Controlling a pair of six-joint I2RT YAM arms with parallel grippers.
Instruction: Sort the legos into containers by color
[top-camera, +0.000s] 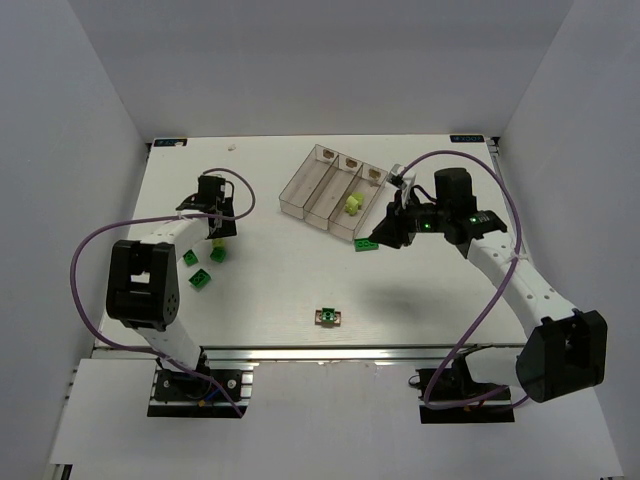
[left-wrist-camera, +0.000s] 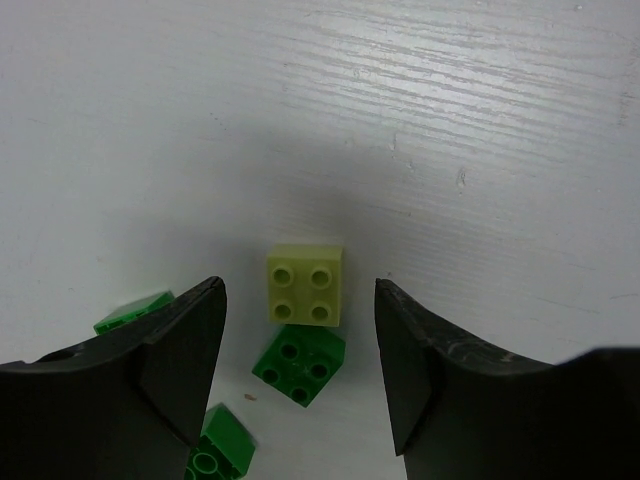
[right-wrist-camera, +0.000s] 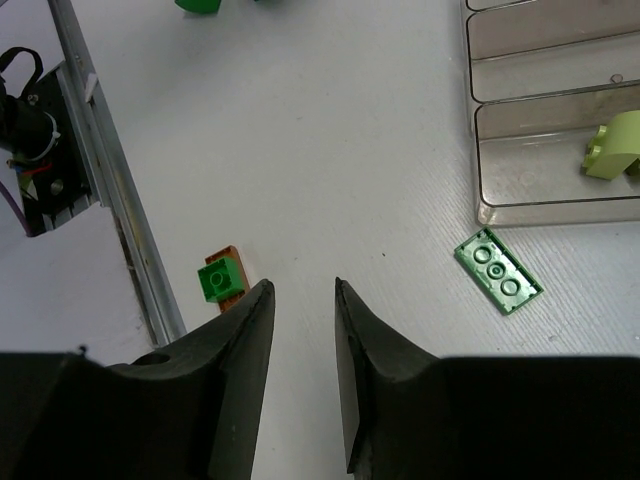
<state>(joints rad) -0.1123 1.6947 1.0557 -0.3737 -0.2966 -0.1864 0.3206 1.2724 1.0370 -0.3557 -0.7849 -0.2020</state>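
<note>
My left gripper (top-camera: 217, 232) (left-wrist-camera: 298, 284) is open and hovers over a pale yellow-green lego (left-wrist-camera: 306, 284) that lies studs up between its fingers. Bright green legos (left-wrist-camera: 299, 365) (left-wrist-camera: 218, 455) (left-wrist-camera: 133, 312) lie just in front of it; they show in the top view (top-camera: 202, 280). The three clear joined containers (top-camera: 305, 190) (right-wrist-camera: 540, 95) stand at the back; the right one holds a pale yellow-green lego (top-camera: 352, 204) (right-wrist-camera: 615, 145). My right gripper (top-camera: 385, 232) (right-wrist-camera: 302, 284) is open a little and empty, above bare table. A flat green lego (top-camera: 366, 244) (right-wrist-camera: 498, 271) lies by the bin's corner.
A small green lego stacked on an orange-brown one (top-camera: 327, 317) (right-wrist-camera: 222, 279) sits near the table's front edge. The metal rail (right-wrist-camera: 110, 180) runs along that edge. White walls close in the left, back and right sides.
</note>
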